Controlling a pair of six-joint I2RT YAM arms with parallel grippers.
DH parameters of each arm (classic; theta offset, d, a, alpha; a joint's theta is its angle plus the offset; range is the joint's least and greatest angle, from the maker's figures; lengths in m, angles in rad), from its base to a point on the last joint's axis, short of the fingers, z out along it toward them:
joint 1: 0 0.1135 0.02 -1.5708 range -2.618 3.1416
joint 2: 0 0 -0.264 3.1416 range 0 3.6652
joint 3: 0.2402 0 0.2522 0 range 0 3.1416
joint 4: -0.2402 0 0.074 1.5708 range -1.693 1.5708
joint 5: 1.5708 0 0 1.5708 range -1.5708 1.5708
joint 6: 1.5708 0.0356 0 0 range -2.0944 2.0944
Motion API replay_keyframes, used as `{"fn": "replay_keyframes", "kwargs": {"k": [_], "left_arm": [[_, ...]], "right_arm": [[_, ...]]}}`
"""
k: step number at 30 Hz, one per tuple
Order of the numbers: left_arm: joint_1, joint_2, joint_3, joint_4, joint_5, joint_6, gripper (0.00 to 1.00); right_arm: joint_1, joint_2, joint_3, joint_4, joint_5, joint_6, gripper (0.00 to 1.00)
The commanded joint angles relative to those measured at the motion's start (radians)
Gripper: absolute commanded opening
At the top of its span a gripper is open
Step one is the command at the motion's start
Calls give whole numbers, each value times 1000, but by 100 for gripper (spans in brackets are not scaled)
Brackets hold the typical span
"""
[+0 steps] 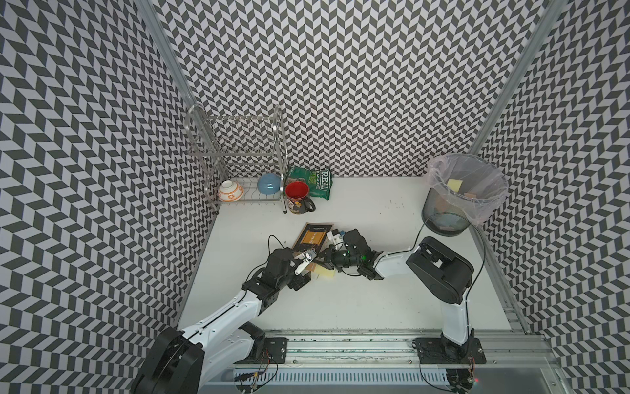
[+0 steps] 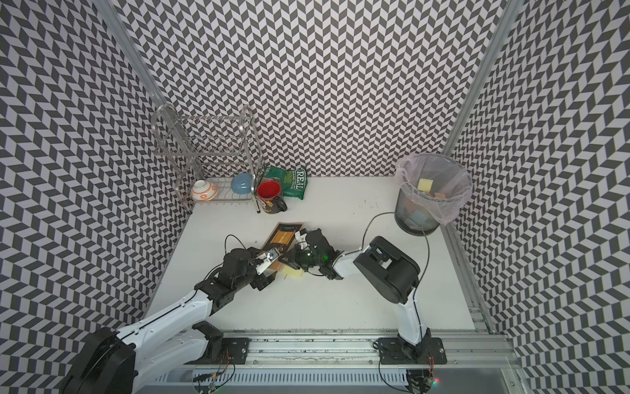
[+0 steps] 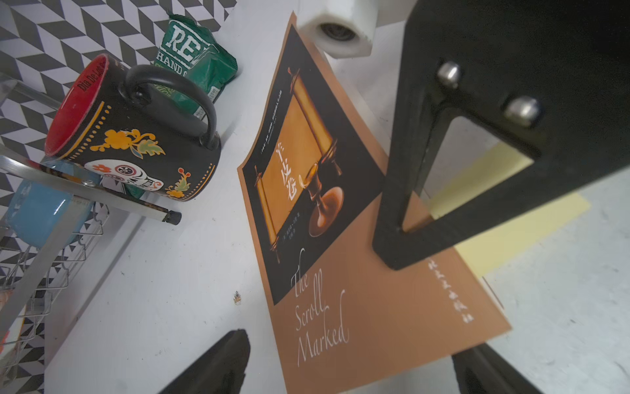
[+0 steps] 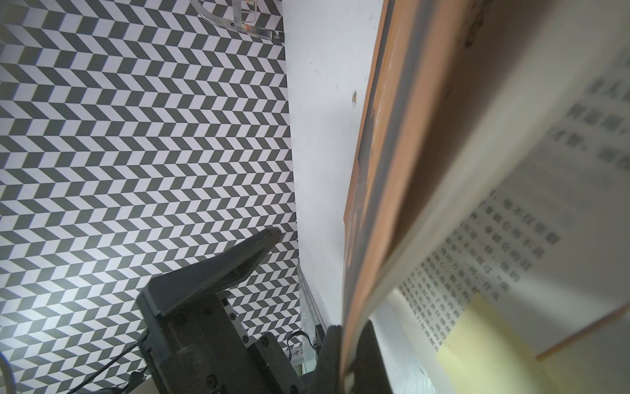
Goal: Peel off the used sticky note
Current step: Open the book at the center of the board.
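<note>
Book: the book (image 1: pixel 312 235) lies at the middle of the table (image 1: pixel 341 307), front side up, with one edge raised off the surface.
Reason for lift: judged to open the book so that the note inside can be reached.
Sticky note: the sticky note (image 4: pixel 477 341) is pale yellow and sits at the corner of a printed page (image 4: pixel 477 256) under the raised cover (image 3: pixel 341 307). It pokes out past the book's near end and is not yet peeled.
Right claw: the right claw (image 4: pixel 349 344) is closed on the cover's edge, pinching the thin card to hold it up.
Left claw: the left claw (image 3: pixel 349 348) has its jaws wide and empty. It hangs just over the book's near end, near the note, and is judged ready to take it.
Right arm: the right arm (image 1: pixel 392 262) has its elbow high, its forearm stretched low toward the centre and its wrist rolled sideways.
Left arm: the left arm (image 1: pixel 235 307) reaches forward from its base, wrist bent down over the book.
Bin: the bin (image 1: pixel 439 218) stands in the far right corner, well apart, with notes already inside. It is the likely destination.
</note>
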Motion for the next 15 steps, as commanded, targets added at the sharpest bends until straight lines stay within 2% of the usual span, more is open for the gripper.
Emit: {"fn": "replay_keyframes", "kwargs": {"k": [1,8,15], "left_arm": [[-12,3,-16,76,-17,3,95],[-25,40,-30,111,-26,18,97],[-30,-6,-55,122,-27,34,100]], "right_arm": [[-1,3,5,66,-24,-2,0],[-1,5,7,64,-30,2,0],[-2,2,8,61,-36,0,0]]}}
